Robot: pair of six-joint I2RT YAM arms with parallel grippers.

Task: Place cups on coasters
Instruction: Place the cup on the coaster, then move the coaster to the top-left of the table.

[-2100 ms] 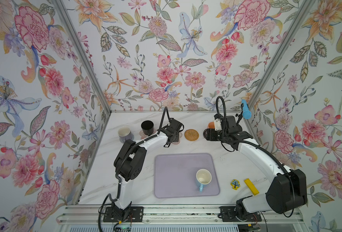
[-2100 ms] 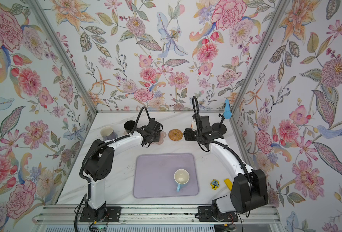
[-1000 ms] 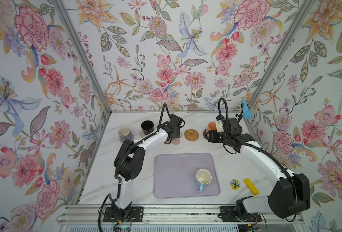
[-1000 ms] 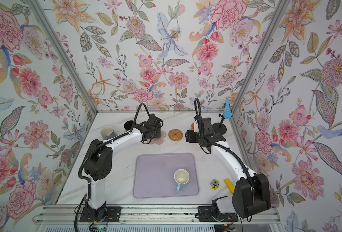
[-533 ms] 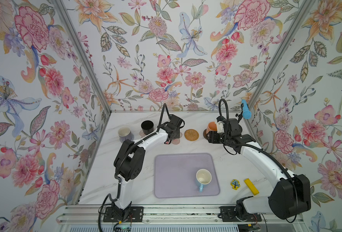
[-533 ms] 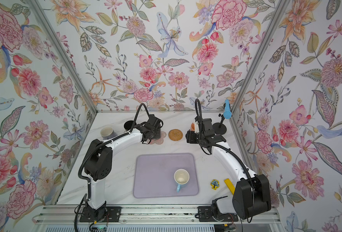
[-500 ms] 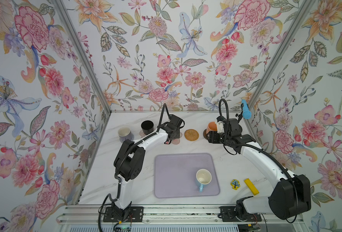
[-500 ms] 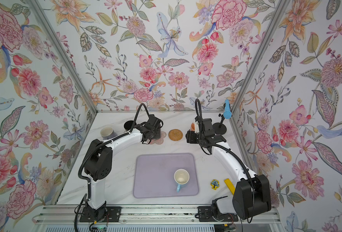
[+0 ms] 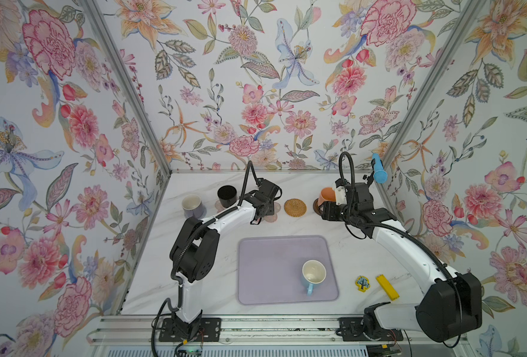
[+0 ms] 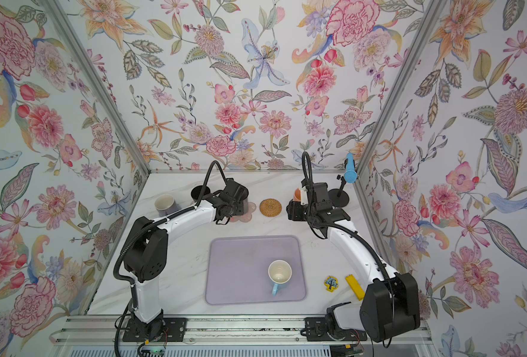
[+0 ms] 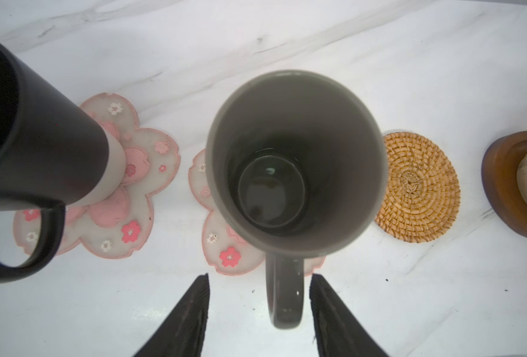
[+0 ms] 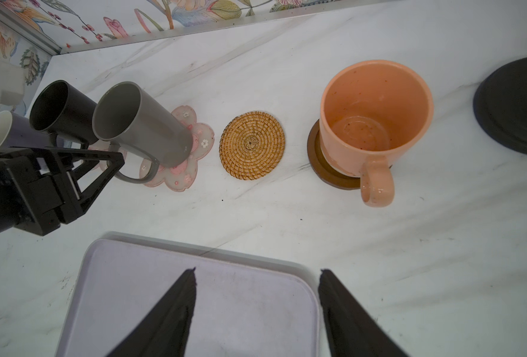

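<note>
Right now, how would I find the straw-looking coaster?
Find the big lavender mat and look just beyond it. The rattan coaster lies between the grey mug and the peach mug. Unlike its neighbours, it is woven, golden and bare.

Black mug point(image 11: 55, 148) partly off-frame

marble table point(image 9: 287, 228) | lavender mat point(image 9: 271, 272) | rattan coaster point(image 9: 295, 208) | yellow block point(image 9: 387, 286)

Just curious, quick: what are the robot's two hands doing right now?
Left hand: open around the grey mug handle, not gripping.
Right hand: open, empty.
</note>
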